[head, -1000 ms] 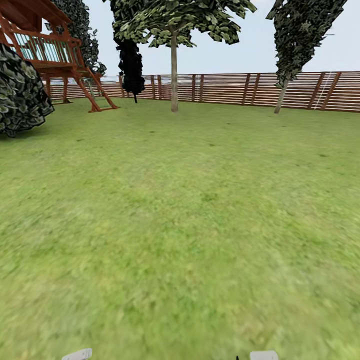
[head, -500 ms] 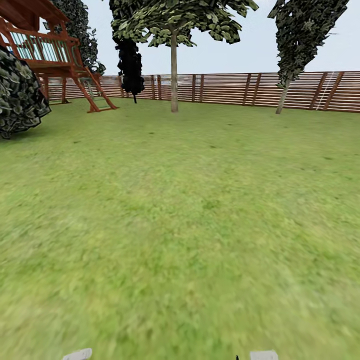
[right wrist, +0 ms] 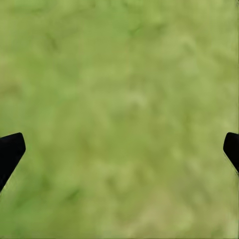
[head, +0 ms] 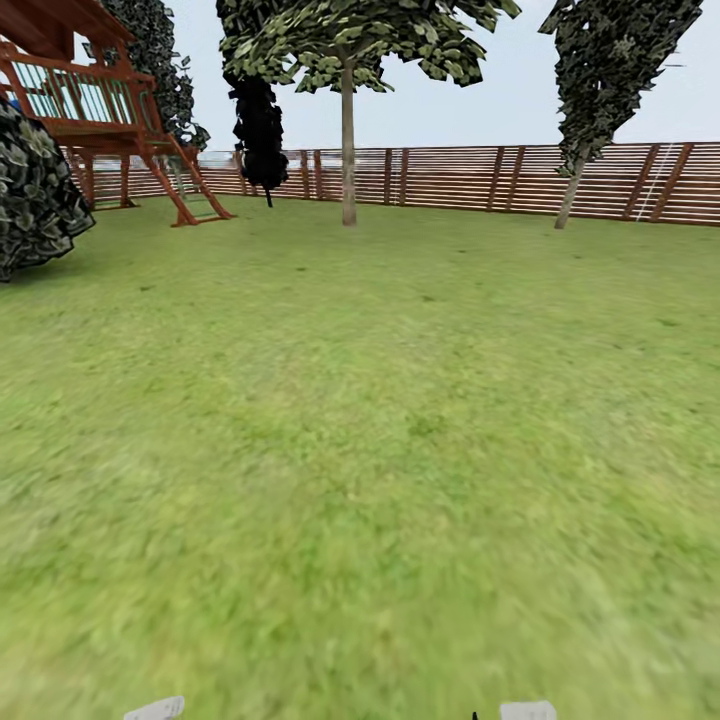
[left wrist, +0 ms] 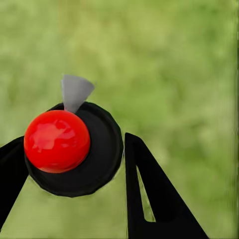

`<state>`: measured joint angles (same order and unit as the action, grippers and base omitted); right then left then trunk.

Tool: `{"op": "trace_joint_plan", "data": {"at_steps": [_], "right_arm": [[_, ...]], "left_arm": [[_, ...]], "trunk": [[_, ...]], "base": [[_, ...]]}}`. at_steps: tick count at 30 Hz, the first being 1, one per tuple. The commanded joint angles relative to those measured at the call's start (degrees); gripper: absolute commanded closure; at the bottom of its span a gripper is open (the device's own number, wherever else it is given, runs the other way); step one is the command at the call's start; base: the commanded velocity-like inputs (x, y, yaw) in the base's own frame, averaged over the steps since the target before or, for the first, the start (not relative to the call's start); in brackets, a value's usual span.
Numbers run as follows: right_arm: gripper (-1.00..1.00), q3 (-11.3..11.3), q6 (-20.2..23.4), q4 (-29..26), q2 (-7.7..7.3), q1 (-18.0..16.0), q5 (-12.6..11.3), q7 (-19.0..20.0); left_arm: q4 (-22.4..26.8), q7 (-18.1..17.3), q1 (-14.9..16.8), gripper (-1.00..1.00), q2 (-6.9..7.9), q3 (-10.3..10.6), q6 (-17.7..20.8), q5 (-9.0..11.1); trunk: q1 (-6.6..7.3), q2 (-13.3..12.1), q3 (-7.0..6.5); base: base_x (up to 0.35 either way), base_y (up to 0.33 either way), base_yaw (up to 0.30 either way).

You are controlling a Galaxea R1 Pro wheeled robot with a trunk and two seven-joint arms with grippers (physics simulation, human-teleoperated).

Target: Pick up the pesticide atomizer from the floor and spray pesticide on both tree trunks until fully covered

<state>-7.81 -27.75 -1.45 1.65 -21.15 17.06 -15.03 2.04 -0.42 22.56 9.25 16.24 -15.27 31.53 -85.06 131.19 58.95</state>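
The pesticide atomizer (left wrist: 94,154) is a round black body with a glossy red ball on top and a small grey nozzle. My left gripper (left wrist: 74,139) is shut on it, a black finger (left wrist: 149,189) on each side, above blurry green grass. My right gripper (right wrist: 119,144) is open and holds nothing, with grass between its two black fingertips. In the head view a tree (head: 350,40) with a straight bare tree trunk (head: 347,150) stands far ahead near the fence. The floor (head: 380,450) between me and it is open lawn.
A brown slat fence (head: 470,178) closes the far side. A red wooden play tower (head: 100,110) and a dark bush (head: 30,200) stand at the far left. A dark column-shaped tree (head: 258,120) and another leaning one (head: 600,80) flank the trunk.
The whole head view has shifted a little: the bush and play tower have slid left, so the camera has moved. Both arms sit as before.
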Motion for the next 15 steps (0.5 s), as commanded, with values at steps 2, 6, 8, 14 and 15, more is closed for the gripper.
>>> {"op": "trace_joint_plan", "data": {"at_steps": [2,6,8,14,15], "right_arm": [[-1.00,-0.45,-0.16,0.05,0.02,-0.03,0.61,-0.26],[-1.00,-0.45,-0.16,0.05,0.02,-0.03,0.61,-0.26],[-1.00,-0.45,-0.16,0.06,0.02,-0.03,0.61,-0.26],[-1.00,-0.45,-0.13,0.05,0.02,-0.03,0.61,-0.26],[-1.00,-0.47,-0.16,0.05,0.02,-0.03,0.61,-0.26]], "left_arm": [[-0.02,-0.10,0.02,1.00,0.01,0.50,-0.19,0.47],[-0.02,-0.11,0.02,1.00,0.00,0.50,-0.17,0.45],[-0.02,-0.11,0.02,1.00,0.01,0.53,-0.17,0.43],[-0.02,-0.11,0.02,1.00,-0.02,0.52,-0.16,0.51],[-0.02,-0.11,0.02,1.00,-0.02,0.51,-0.18,0.53]], "trunk": [[-0.03,0.02,0.05],[-0.03,0.02,0.05],[-0.03,0.02,0.05],[-0.03,0.02,0.05],[-0.03,0.02,0.05]], "base": [[0.340,0.000,0.000],[0.340,0.000,0.000],[0.340,0.000,0.000],[0.340,0.000,0.000],[0.340,0.000,0.000]]}}
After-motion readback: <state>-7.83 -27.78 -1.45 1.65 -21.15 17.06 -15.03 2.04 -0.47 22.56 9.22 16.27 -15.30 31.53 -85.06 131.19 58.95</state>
